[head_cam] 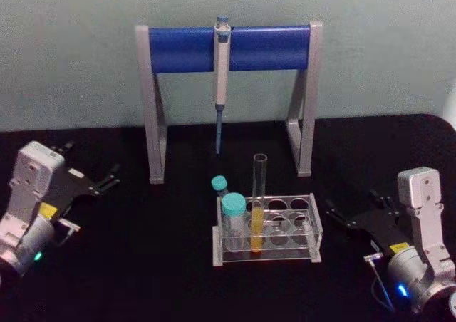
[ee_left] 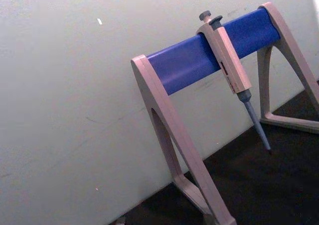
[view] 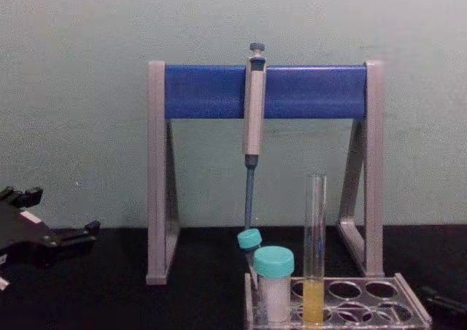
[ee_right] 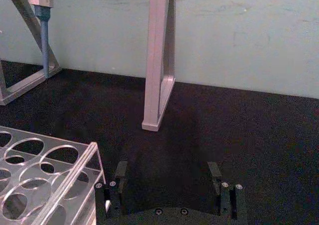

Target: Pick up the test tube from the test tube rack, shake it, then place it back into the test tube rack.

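The test tube (head_cam: pixel 258 194) is a tall clear tube with yellow-orange liquid at its bottom. It stands upright in the test tube rack (head_cam: pixel 314 224), a low clear plastic rack at the table's middle front. The chest view shows the test tube (view: pixel 314 271) rising well above the rack (view: pixel 410 305). My right gripper (head_cam: pixel 358 206) rests open on the table just right of the rack; the right wrist view has its spread fingers (ee_right: pixel 114 189) beside the rack's corner (ee_right: pixel 55 171). Far off to the left, my left gripper (head_cam: pixel 89 164) is held open just above the table.
Two white teal-capped vials (head_cam: pixel 233 216) stand in the rack's left end, next to the tube. Behind the rack is a grey-and-blue pipette stand (head_cam: pixel 265 48) with a pipette (head_cam: pixel 221 73) hanging from it. A pale wall closes off the back of the black table.
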Tool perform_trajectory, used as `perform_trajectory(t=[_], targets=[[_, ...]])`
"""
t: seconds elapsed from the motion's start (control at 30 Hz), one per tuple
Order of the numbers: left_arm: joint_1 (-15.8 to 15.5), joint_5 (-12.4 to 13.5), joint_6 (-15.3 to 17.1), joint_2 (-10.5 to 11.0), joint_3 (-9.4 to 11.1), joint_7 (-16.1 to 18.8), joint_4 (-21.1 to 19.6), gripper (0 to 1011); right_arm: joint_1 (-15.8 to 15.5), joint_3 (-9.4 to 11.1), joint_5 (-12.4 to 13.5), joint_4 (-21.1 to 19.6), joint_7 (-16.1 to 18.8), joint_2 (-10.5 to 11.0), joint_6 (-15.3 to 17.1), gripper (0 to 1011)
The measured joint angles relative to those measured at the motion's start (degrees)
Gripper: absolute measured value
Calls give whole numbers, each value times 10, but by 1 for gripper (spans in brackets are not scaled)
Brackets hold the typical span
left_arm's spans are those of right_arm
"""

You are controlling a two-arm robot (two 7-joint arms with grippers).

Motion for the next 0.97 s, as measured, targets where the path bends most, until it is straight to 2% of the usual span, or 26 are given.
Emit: perform_trajectory(t=[0.97], targets=[[0,0,0,0,0,0,0,1001,1,-1,1,-2,0,2,-2,1000]])
